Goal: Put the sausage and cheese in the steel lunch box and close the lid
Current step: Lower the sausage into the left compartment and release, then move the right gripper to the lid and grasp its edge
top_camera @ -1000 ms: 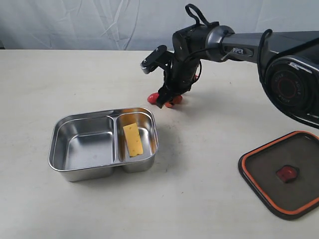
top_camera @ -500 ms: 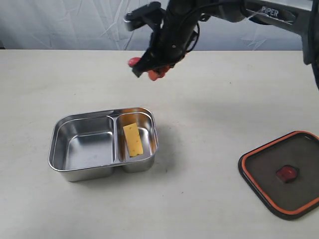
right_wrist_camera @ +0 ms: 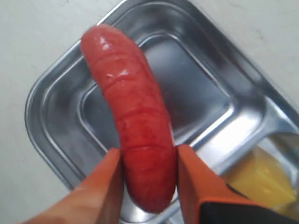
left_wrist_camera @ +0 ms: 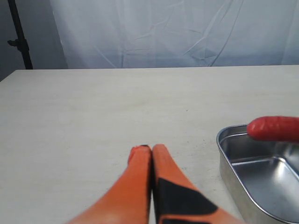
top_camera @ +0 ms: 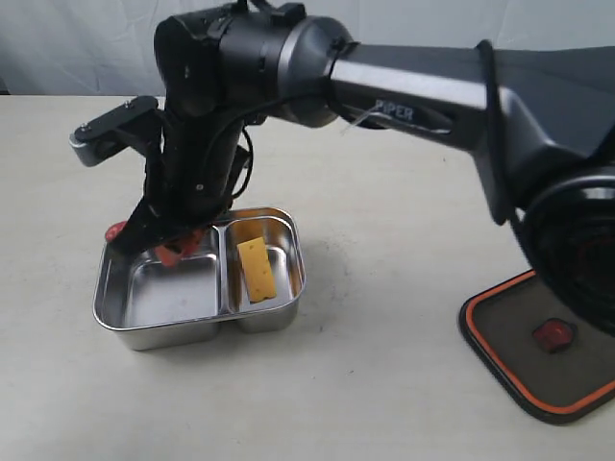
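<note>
Since half a second ago the right arm (top_camera: pixel 317 58) has swung from above the far table over to the steel lunch box (top_camera: pixel 125 336), bringing the sausage (right_wrist_camera: pixel 133 116) with it. The lid (top_camera: pixel 586 298) and the cheese (top_camera: pixel 256 270) have not moved.

The right gripper (right_wrist_camera: pixel 148 158) is partly closed, its orange fingers clamped on the sausage near one end. The sausage hangs over the larger compartment, its free end reaching the outer rim. The cheese lies in the smaller compartment. The left gripper (left_wrist_camera: pixel 151 151) is fully closed on nothing, high over the table (top_camera: pixel 384 288).

The table is pale, with the lid lying well apart from the box. A creased white cloth (left_wrist_camera: pixel 163 32) hangs behind.
</note>
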`<state>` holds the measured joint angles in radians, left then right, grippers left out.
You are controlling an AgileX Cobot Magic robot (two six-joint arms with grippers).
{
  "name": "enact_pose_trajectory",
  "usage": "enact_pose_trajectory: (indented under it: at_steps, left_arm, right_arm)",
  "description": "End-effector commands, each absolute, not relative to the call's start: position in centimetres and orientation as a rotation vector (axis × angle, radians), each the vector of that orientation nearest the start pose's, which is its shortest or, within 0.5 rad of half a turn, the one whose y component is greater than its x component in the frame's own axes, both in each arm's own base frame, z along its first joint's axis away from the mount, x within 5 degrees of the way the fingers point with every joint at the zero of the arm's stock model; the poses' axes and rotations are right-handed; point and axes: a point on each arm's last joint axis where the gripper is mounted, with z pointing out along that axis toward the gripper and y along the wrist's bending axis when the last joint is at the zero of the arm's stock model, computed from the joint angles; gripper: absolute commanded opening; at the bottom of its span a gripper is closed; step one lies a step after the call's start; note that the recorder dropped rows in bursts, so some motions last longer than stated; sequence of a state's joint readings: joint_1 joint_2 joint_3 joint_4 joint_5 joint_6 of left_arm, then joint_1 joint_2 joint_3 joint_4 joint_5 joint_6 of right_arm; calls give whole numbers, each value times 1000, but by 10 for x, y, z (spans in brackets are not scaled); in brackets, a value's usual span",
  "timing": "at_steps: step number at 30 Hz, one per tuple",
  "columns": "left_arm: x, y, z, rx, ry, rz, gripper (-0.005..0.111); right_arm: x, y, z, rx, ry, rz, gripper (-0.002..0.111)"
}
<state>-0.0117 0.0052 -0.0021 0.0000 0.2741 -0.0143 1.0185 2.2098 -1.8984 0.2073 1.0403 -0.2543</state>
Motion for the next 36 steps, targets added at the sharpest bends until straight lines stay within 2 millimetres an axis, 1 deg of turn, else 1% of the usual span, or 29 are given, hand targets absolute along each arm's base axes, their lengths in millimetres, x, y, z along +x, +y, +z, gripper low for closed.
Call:
enact_pose_trajectory:
  at_steps: [1, 4, 6, 9, 10, 12, 15, 18, 20, 22, 25, 28, 29, 31, 32, 36]
  left_arm:
    - [55, -1, 190, -4, 1744, -21, 0]
    - [55, -1, 190, -4, 1744, -21, 0]
    - [55, -1, 190, -4, 1744, -21, 0]
    - [55, -1, 190, -4, 1744, -21, 0]
    - [55, -1, 190, -4, 1744, -21, 0]
    - [55, -1, 190, -4, 1744, -21, 0]
    - [55, -1, 190, -4, 1744, -21, 0]
    - [55, -1, 190, -4, 1744, -21, 0]
    - [55, -1, 190, -4, 1744, -21, 0]
    - [55, -1, 190, -4, 1744, -21, 0]
    - [55, -1, 190, -4, 1744, -21, 0]
    - [55, -1, 190, -4, 1744, -21, 0]
    - [55, -1, 190, -4, 1744, -21, 0]
    - [55, -1, 190, -4, 1744, -21, 0]
    - [55, -1, 190, -4, 1744, -21, 0]
    - [55, -1, 190, -4, 1744, -21, 0]
  right_arm:
    - [235, 423, 180, -1610, 2467, 501, 0]
    - [236, 423, 167, -1557, 2543, 479, 1]
    - [240, 421, 165, -1510, 2569, 420, 1]
    - [244, 417, 165, -1484, 2564, 279, 1]
    - [244, 416, 164, -1467, 2571, 249, 2]
    - [243, 416, 164, -1452, 2596, 251, 10]
    - [240, 418, 165, -1432, 2622, 314, 29]
    - [239, 419, 165, -1420, 2628, 342, 47]
    - [237, 418, 165, -1437, 2648, 341, 54]
    - [234, 417, 167, -1466, 2659, 361, 57]
    - [230, 417, 182, -1473, 2651, 427, 57]
    - [226, 412, 210, -1462, 2606, 465, 57]
    - [225, 408, 225, -1462, 2580, 466, 57]
    - [223, 400, 245, -1463, 2561, 427, 57]
    - [221, 393, 260, -1446, 2555, 400, 57]
    - [219, 371, 302, -1354, 2504, 303, 57]
